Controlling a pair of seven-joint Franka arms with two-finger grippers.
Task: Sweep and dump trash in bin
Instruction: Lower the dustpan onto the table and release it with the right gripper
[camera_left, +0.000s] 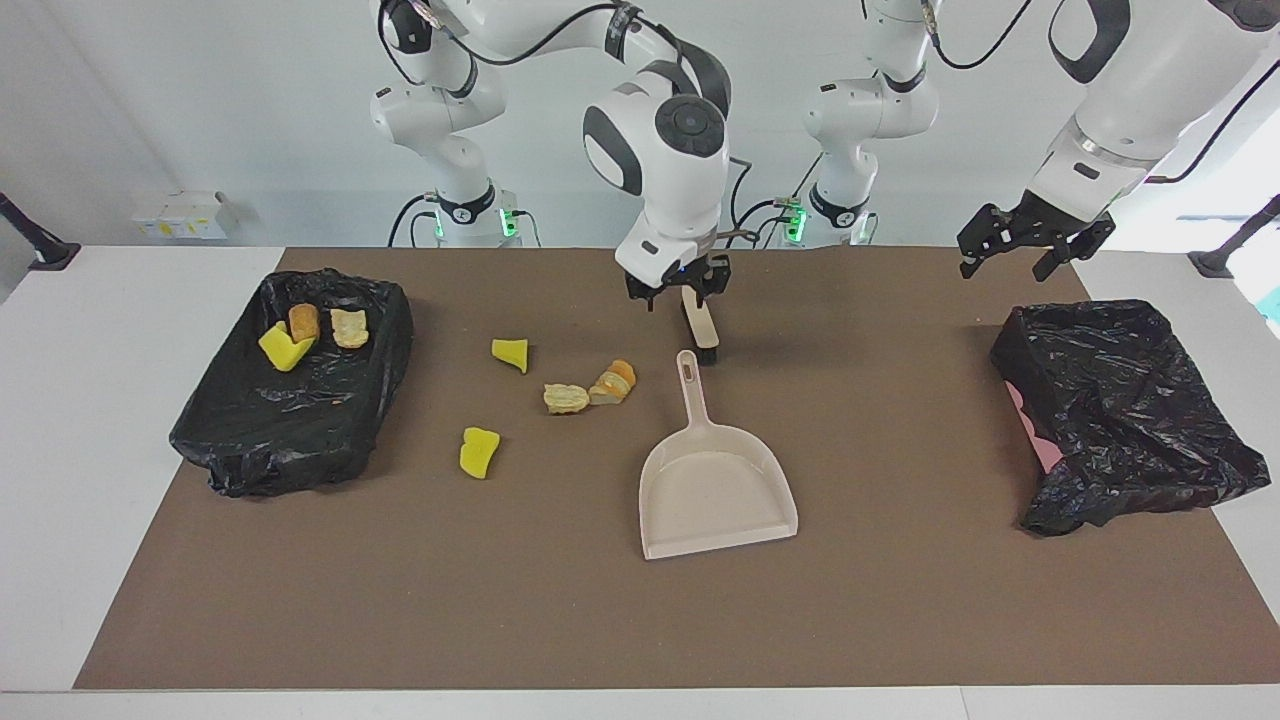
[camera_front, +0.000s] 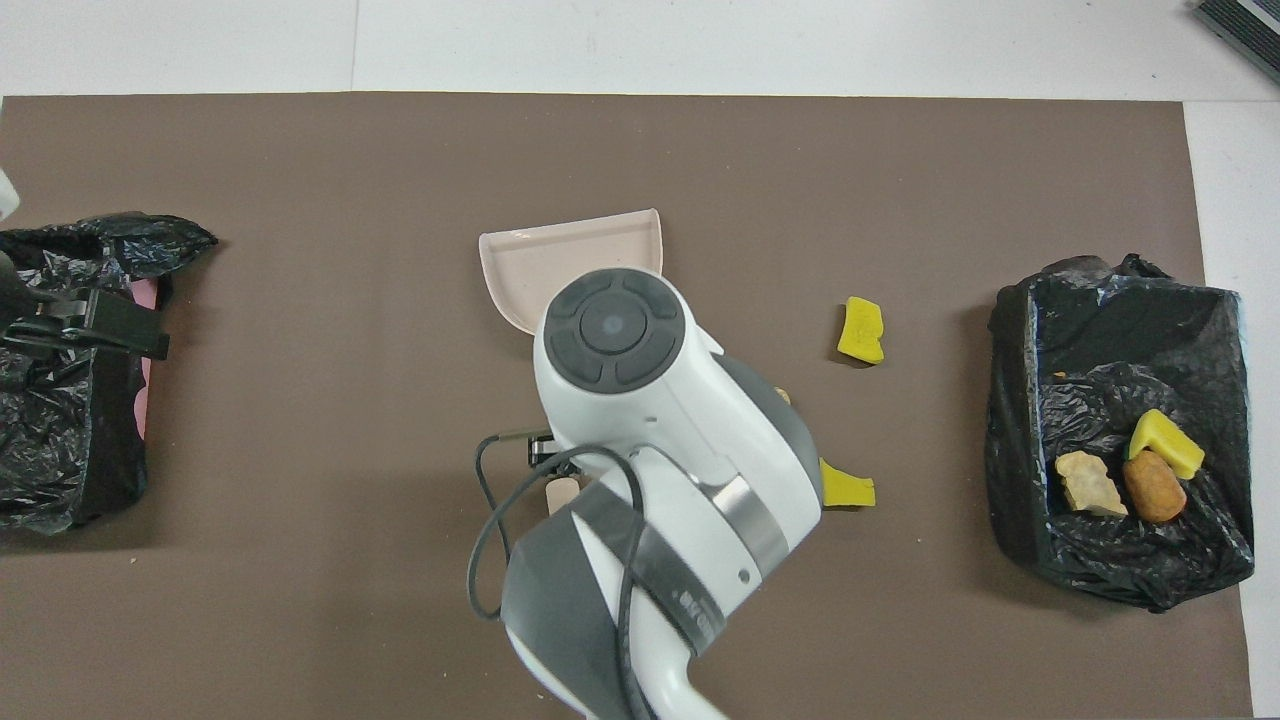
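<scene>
Facing view showed the trash (camera_left: 566, 398) in two lots. Four chunks lay loose on the counter (camera_left: 500, 600), between the dustpan (camera_left: 715, 490) and the bag-lined bin (camera_left: 295, 420) at the right arm's end, and three more sat inside that bin. The dustpan lay flat with its handle toward the robots. A brush (camera_left: 698, 322) lay just nearer the robots. The right gripper (camera_left: 680, 290) hung over the brush, fingers spread; whether they touched it could not be told. The left gripper (camera_left: 1030, 245) waited with fingers released, near a second bin (camera_left: 1120, 410).
</scene>
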